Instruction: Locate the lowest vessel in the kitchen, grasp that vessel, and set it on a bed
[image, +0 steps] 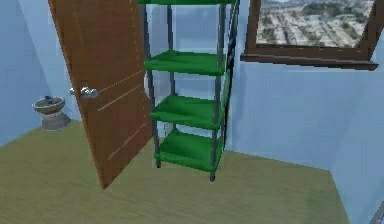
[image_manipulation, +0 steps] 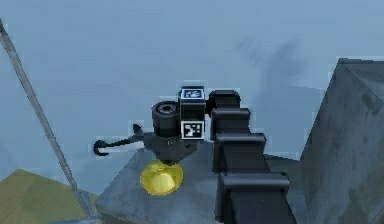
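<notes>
In the arm side view my arm (image_manipulation: 245, 165) rises from the bottom edge, with two white marked squares (image_manipulation: 190, 112) at its far end. The gripper (image_manipulation: 106, 147) reaches left from its dark body, its thin fingers (image_manipulation: 125, 142) set against a blue wall. Below the dark body is a yellow, bowl-like thing (image_manipulation: 163, 180), seen against a grey flat surface (image_manipulation: 125, 195). I cannot tell whether the gripper holds anything.
The forward view has a brown wooden door (image: 100, 80) standing ajar on the left, with a toilet (image: 48, 108) beyond it. A green shelf unit (image: 188, 85) stands against the blue wall, a dark-framed window (image: 310, 30) to its right. A tall grey block (image_manipulation: 350, 140) fills the arm side view's right.
</notes>
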